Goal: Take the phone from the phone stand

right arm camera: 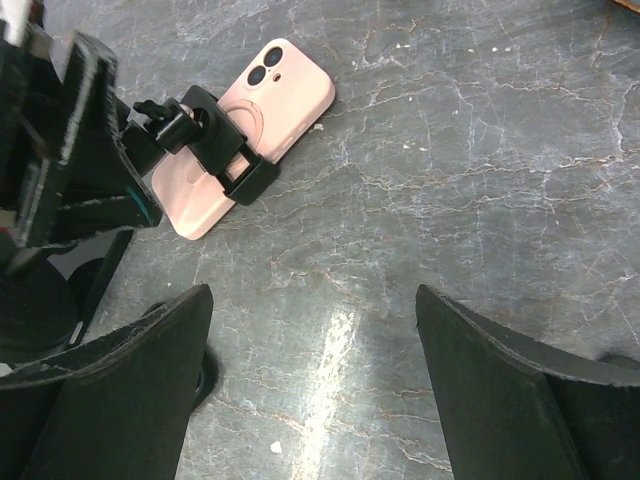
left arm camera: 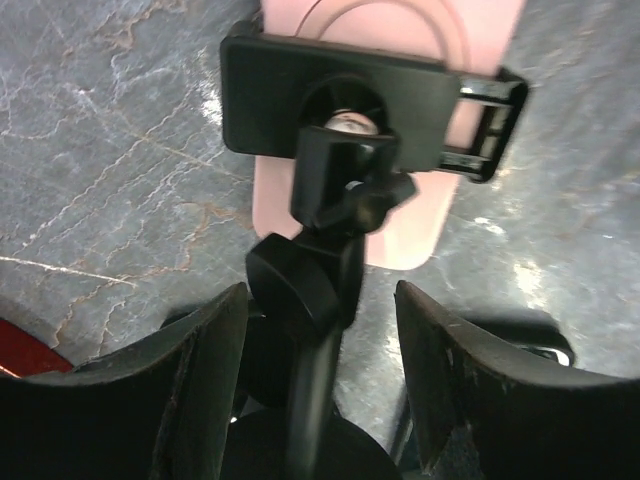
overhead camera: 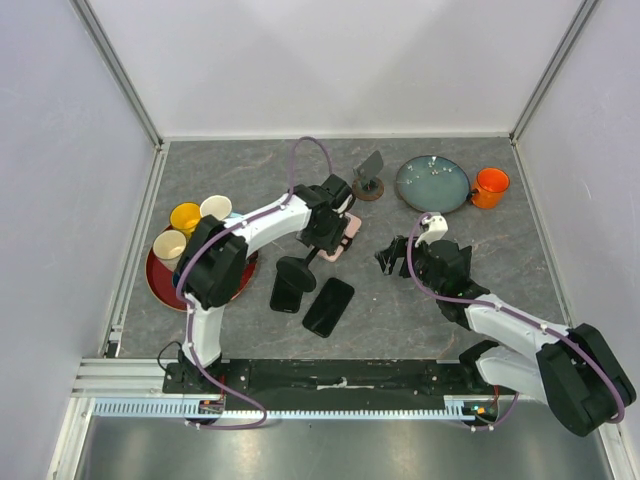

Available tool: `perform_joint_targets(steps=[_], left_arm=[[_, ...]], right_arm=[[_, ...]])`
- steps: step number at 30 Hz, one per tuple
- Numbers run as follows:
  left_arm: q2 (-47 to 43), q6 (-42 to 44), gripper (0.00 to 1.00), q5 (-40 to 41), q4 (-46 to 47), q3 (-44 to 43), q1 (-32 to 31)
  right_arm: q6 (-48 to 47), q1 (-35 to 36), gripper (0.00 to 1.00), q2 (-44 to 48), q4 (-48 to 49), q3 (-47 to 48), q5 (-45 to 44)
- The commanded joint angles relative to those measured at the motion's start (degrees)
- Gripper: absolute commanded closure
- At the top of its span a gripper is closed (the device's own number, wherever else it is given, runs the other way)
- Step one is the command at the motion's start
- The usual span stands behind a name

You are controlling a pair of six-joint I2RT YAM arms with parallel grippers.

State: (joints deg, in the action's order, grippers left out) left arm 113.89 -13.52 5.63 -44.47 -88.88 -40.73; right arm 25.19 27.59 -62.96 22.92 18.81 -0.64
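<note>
A pink phone [right arm camera: 290, 85] sits camera side up in the black clamp [right arm camera: 225, 150] of a phone stand, low over the table. In the top view the phone [overhead camera: 347, 232] is mid-table and the stand's round base [overhead camera: 295, 268] sits to its lower left. My left gripper [left arm camera: 320, 300] is open, a finger on each side of the stand's stem [left arm camera: 310, 290], with gaps on both sides. The clamp [left arm camera: 270, 90] crosses the phone [left arm camera: 420, 220] just beyond the fingers. My right gripper [right arm camera: 312, 295] is open over bare table, to the right of the phone, holding nothing.
Two black phones [overhead camera: 288, 290] [overhead camera: 328, 306] lie flat near the stand base. A second stand with no phone on it stands at the back, beside a teal plate [overhead camera: 432, 183] and an orange mug [overhead camera: 490, 187]. A red plate [overhead camera: 160, 280] with cups sits at left.
</note>
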Motion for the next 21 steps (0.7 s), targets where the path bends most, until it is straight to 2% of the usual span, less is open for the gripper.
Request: perform_joint_targets(steps=[1, 4, 6, 7, 8, 10, 11, 12, 13, 15, 21], left_arm=[[2.0, 1.4, 0.33, 6.2, -2.3, -2.4, -0.7], [2.9, 1.8, 0.36, 4.7, -2.3, -3.1, -0.8], [3.9, 2.0, 0.44, 3.0, -1.6, -3.2, -1.1], [3.9, 2.0, 0.51, 2.5, -1.2, -3.1, -1.6], [3.6, 2.2, 0.66, 1.8, -1.0, -3.1, -1.9], [2.5, 2.4, 0.8, 1.1, 0.6, -2.5, -2.5], [1.0, 2.9, 0.91, 0.6, 1.2, -2.4, -2.6], [-0.3, 3.2, 0.95, 0.1, 1.9, -1.9, -2.8], [-1.5, 3.6, 0.98, 0.1, 3.4, -1.8, -3.1], [-5.8, 4.9, 0.98, -0.4, 5.3, -0.9, -3.4], [-18.3, 11.0, 0.98, -5.3, 20.1, 5.2, -5.0]], right_arm=[[-0.8, 0.1, 0.1, 1.2, 1.3, 1.4, -1.3], [-0.5, 0.1, 0.1, 1.2, 1.9, 1.1, -1.2], [-0.4, 0.1, 0.1, 1.4, 1.9, 1.3, -1.1], [-0.5, 0.1, 0.1, 1.7, 1.9, 1.3, -1.1], [-0.5, 0.1, 0.1, 2.0, 1.9, 1.6, -0.9], [-0.8, 0.2, 0.08, 3.0, 0.8, 2.0, -0.9], [-0.8, 0.2, 0.07, 3.5, 0.1, 2.8, -1.3], [-0.6, -0.3, 0.04, 4.1, -1.6, 3.3, -1.0], [-0.2, -0.6, 0.02, 4.2, -2.5, 3.9, -0.7], [1.9, -1.7, 0.02, 4.6, -5.6, 6.5, 0.5], [8.4, -7.3, 0.02, 6.3, -11.6, 14.0, 9.8]])
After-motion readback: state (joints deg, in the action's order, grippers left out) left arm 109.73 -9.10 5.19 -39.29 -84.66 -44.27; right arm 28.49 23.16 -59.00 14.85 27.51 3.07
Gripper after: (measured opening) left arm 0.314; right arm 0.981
